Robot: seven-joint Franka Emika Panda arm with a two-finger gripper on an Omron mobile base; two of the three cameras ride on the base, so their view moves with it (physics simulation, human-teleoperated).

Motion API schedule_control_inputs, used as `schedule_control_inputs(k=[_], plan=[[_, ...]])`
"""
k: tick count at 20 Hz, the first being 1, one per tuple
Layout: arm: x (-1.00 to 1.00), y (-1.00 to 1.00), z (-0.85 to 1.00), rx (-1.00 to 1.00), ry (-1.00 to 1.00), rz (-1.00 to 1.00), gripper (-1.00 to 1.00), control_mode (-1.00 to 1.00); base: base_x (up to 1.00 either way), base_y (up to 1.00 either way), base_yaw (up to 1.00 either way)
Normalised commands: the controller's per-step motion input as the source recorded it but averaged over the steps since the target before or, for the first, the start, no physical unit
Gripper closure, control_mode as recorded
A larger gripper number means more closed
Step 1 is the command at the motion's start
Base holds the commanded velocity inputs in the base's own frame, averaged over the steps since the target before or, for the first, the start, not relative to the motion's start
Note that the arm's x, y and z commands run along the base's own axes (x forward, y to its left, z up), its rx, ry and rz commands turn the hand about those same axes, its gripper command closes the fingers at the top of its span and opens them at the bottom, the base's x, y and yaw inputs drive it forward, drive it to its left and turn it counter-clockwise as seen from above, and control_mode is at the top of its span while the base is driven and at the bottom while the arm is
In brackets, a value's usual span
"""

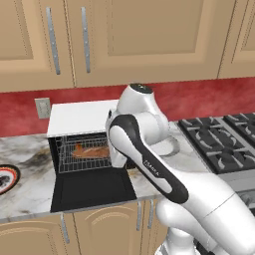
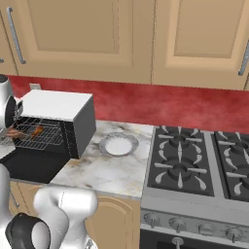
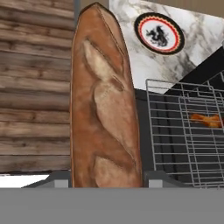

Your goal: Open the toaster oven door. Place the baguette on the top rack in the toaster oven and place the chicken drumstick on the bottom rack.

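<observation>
The toaster oven (image 1: 79, 117) stands on the counter. Its door (image 1: 92, 189) lies folded down flat, and the wire racks (image 1: 74, 149) inside are exposed. My gripper (image 3: 107, 175) is shut on the baguette (image 3: 103, 100), a long orange-brown loaf that runs away from the fingers. In the left base view the baguette (image 1: 92, 151) stretches leftward across the oven opening, above the door, and my forearm hides the hand. A small orange-brown piece, apparently the chicken drumstick (image 3: 205, 119), lies on a rack (image 3: 183, 140). I cannot tell which rack.
A round plate (image 3: 159, 33) with a black and red pattern sits on the counter left of the oven (image 1: 5, 179). A pale dish (image 2: 118, 144) lies between the oven (image 2: 58, 104) and the gas stove (image 2: 194, 160). Wall cabinets hang overhead.
</observation>
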Motion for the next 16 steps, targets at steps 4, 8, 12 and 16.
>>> schedule_control_inputs(k=[4,8,12,16], plan=[[0.04,0.06,-0.3,-0.01,0.01,0.02,1.0,-1.0,0.0,0.0,0.0],[0.16,0.01,-0.37,-0.03,0.03,0.0,1.0,-1.0,0.0,0.0,0.0],[0.51,0.0,-0.29,-0.03,0.01,0.0,1.0,-1.0,0.0,0.0,0.0],[0.48,0.0,-0.19,-0.02,0.01,0.0,1.0,-1.0,0.0,0.0,0.0]])
